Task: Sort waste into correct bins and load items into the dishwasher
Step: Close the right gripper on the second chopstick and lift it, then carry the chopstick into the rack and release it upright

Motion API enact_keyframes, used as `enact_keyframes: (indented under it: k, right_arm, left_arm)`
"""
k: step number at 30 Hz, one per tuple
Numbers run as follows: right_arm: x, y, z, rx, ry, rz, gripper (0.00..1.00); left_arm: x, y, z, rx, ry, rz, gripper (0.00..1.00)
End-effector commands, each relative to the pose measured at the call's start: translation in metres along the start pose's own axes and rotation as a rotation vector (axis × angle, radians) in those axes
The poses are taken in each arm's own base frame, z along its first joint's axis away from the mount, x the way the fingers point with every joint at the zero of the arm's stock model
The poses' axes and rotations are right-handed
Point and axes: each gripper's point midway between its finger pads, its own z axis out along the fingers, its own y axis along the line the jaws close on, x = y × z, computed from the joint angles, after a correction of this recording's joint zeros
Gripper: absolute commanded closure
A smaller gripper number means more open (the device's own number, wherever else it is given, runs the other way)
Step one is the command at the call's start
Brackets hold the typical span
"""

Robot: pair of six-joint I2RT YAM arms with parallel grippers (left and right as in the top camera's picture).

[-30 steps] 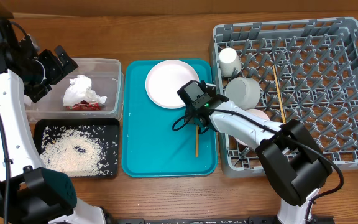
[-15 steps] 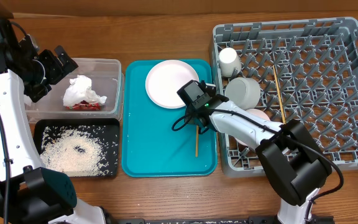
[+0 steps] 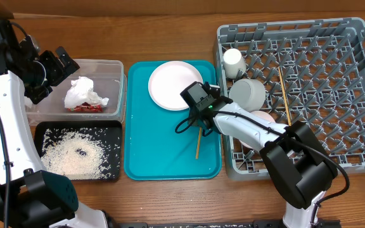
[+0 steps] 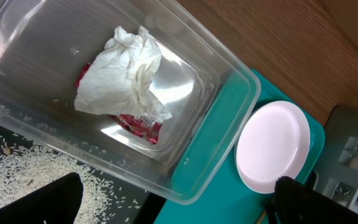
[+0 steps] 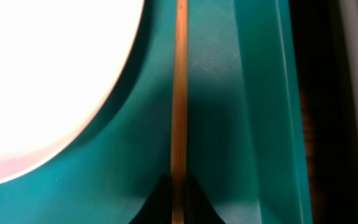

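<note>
The right claw [image 3: 200,125] clamps a wooden chopstick [image 3: 198,145] on the teal tray [image 3: 151,155], its near end now swung left. The left claw [image 3: 65,62] hangs open above the clear tub [image 3: 109,66].

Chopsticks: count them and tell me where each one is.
2. The first chopstick lies across the pegs in the grey dish rack. The second chopstick is over the teal tray, pinched near its middle in the right gripper. None appear hidden.
</note>
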Motion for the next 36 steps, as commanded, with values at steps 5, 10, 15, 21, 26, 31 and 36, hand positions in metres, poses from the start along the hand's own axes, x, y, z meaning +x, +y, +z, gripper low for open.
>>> enact_keyframes:
  k: [5, 10, 15, 21, 26, 31, 36]
  right_arm:
    - [-0.028, 0.009, -0.031, -0.056, -0.077, -0.005, 0.96]
    - [-0.042, 0.015, -0.065, -0.108, -0.134, -0.033, 0.96]
    - [-0.051, 0.014, -0.098, -0.144, -0.181, -0.062, 0.96]
    - [-0.083, -0.009, -0.136, -0.104, -0.317, -0.147, 0.96]
    - [-0.111, -0.047, -0.153, -0.053, -0.373, -0.188, 0.96]
    - [-0.140, -0.093, -0.165, 0.039, -0.420, -0.283, 0.96]
    - [-0.149, -0.134, -0.161, 0.126, -0.393, -0.334, 0.96]
  left_arm:
    - [-0.004, -0.004, -0.009, 0.006, -0.029, 0.002, 0.00]
    - [-0.004, -0.004, -0.009, 0.006, -0.030, 0.002, 0.00]
    - [-0.004, -0.004, -0.009, 0.005, -0.030, 0.002, 0.00]
    - [-0.004, -0.004, -0.009, 0.006, -0.030, 0.002, 0.00]
    - [-0.004, -0.004, -0.009, 0.006, -0.030, 0.002, 0.00]
    - [-0.004, -0.004, -0.009, 0.006, -0.030, 0.002, 0.00]
    - [-0.004, -0.004, -0.009, 0.006, -0.030, 0.002, 0.00]
